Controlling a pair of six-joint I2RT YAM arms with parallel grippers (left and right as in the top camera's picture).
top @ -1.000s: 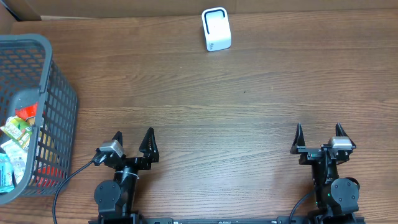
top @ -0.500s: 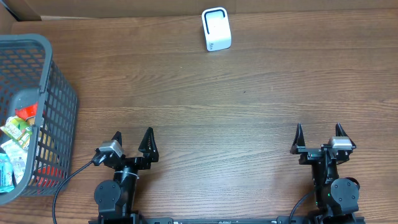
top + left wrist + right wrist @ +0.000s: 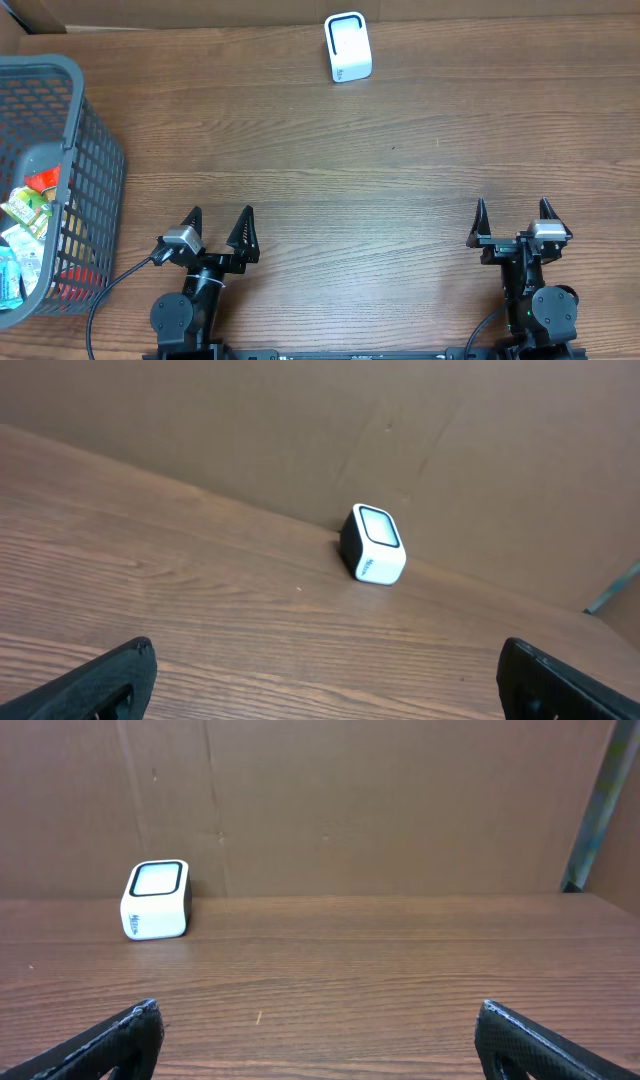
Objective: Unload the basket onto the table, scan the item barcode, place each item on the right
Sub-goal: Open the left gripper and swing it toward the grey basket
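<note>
A brown wooden desk [image 3: 350,160] fills the view. At its far edge, a little right of centre, stands a small white scanner [image 3: 348,47]. At the left edge sits a grey mesh basket [image 3: 40,65] with colourful packets [image 3: 25,212] lying in it, partly cut off by the frame. At the near edge the left arm [image 3: 185,305] and the right arm [image 3: 540,300] sit well apart, each with its jaws spread wide, pointing toward the far side and holding nothing.

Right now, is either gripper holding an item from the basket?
No, the left gripper and right gripper both stand open and empty, and the items lie in the basket.
</note>
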